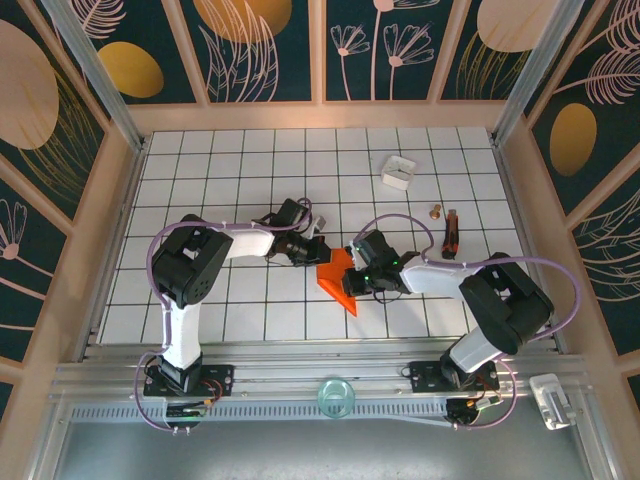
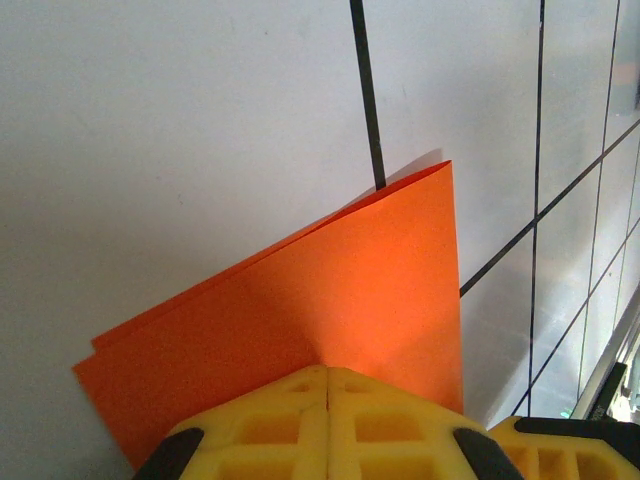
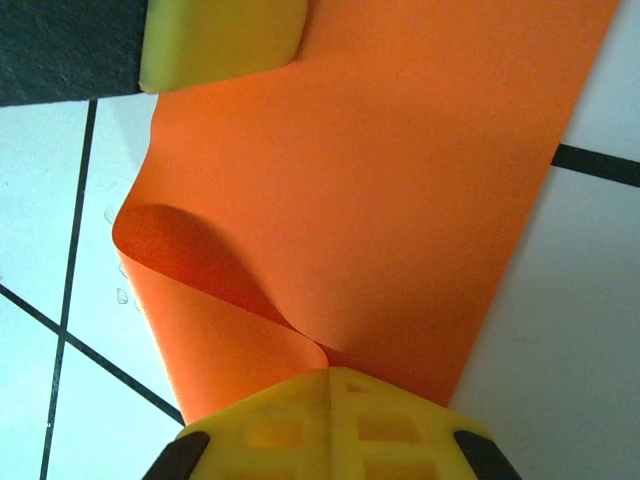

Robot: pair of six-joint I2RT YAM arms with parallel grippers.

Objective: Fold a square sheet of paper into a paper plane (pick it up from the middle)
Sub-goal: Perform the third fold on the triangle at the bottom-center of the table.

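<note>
The sheet of paper (image 1: pixel 340 282) is between the arms on the counter (image 1: pixel 250 300), folded once into a triangle. The left end effector (image 2: pixel 328 370) and the right end effector (image 3: pixel 328 372) each pinch one edge. I judge only the first fold is done; the nose and wing folds are not yet made.

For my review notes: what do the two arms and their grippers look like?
The left arm and right arm have white links, chunky black joints and looping lilac cables. The left gripper and right gripper have pocketed yellow fingers.
</note>
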